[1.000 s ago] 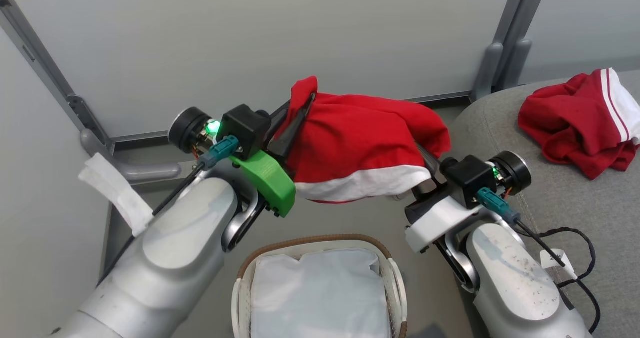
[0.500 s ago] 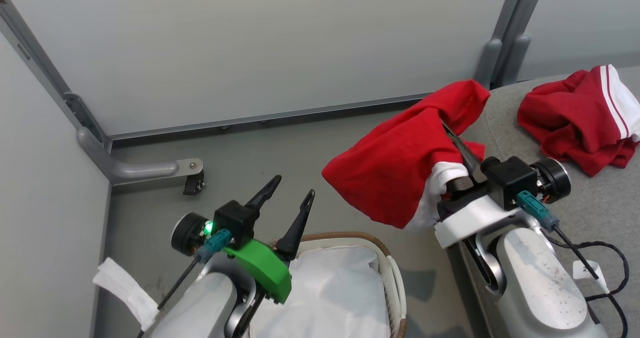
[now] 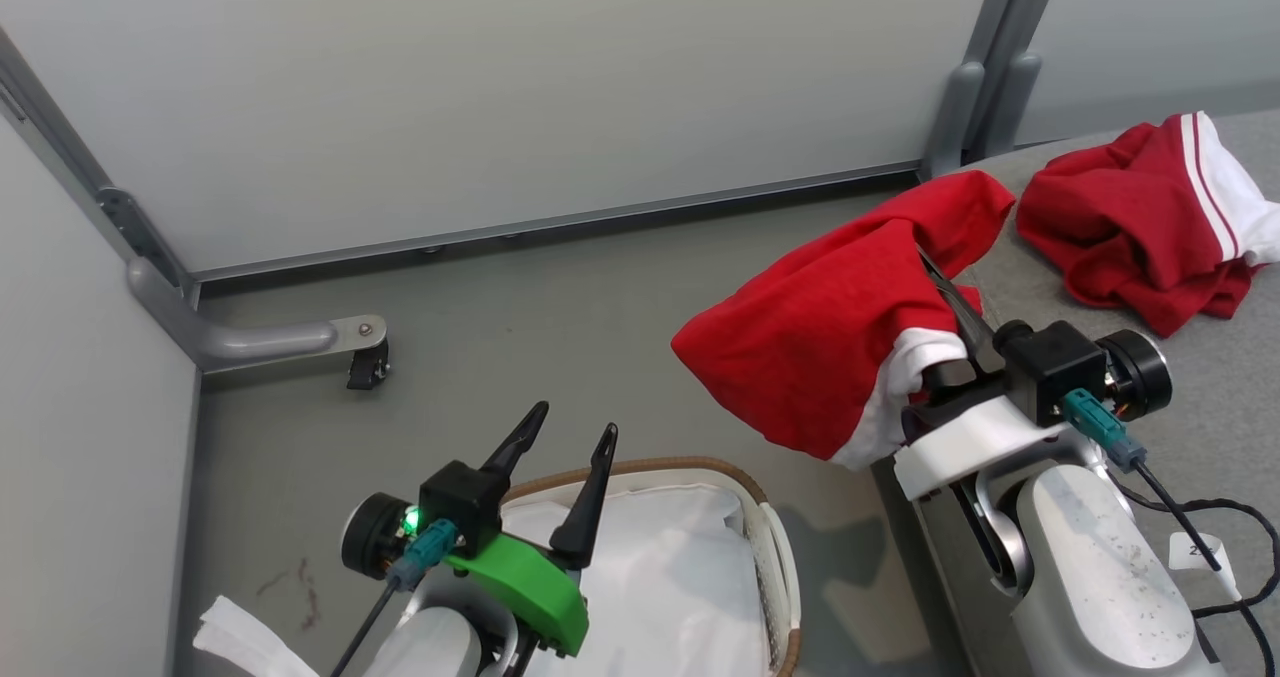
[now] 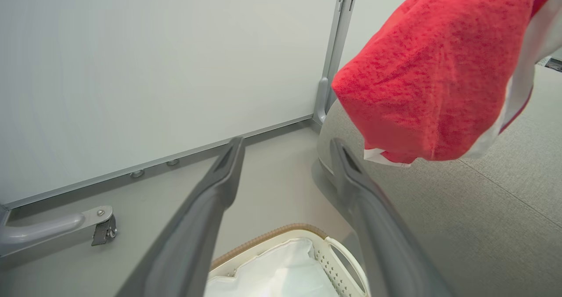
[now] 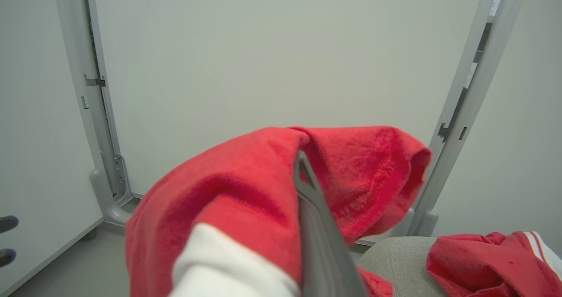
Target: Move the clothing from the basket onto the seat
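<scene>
Carrying the garment (image 3: 820, 357) in the clamped right pincer (image 3: 925, 257), go well over the seat (image 3: 1230, 407) before letting go. The left pincer (image 3: 574, 419) gapes empty.

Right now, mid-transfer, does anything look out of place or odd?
Only small things: the red garment is draped untidily over the shut right pincer, hanging beyond the seat edge above the floor, and a loose white strip dangles beside the left forearm.

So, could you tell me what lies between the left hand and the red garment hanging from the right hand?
Only bare grey floor, in the head view, between the open left hand and the red garment.
</scene>
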Robot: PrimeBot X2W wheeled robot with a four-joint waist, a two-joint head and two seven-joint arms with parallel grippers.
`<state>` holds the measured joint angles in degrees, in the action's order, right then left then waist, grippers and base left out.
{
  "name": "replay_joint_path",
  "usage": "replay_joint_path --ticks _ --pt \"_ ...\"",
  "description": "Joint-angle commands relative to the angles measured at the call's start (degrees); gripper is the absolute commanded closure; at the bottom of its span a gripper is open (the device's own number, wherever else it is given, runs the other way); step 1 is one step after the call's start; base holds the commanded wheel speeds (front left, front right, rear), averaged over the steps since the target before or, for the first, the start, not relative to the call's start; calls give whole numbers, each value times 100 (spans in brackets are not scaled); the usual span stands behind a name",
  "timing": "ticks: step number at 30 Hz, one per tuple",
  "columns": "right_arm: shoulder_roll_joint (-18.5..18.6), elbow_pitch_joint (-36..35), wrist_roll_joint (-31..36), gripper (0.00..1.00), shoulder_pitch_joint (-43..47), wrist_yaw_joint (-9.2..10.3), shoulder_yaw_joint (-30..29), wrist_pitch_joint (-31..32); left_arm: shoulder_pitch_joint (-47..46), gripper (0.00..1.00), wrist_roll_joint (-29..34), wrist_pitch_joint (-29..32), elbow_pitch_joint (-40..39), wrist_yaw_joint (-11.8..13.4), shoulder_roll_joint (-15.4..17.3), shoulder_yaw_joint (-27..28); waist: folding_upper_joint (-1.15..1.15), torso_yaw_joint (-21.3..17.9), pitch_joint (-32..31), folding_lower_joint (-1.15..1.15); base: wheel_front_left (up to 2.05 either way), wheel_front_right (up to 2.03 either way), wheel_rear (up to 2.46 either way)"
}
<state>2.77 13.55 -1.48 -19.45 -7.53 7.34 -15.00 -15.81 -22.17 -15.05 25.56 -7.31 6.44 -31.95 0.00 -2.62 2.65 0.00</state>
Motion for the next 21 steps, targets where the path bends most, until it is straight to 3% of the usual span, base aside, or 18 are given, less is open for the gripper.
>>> replay_joint_path --ticks 1,21 --pt "22 -29 29 100 12 8 -43 -28 117 0 74 -16 -52 -20 -57 25 0 -99 33 0 0 0 0" --pt "18 -188 226 100 249 8 -817 -28 -54 0 292 -13 -196 -21 -197 -252 0 -1887 607 0 0 0 0"
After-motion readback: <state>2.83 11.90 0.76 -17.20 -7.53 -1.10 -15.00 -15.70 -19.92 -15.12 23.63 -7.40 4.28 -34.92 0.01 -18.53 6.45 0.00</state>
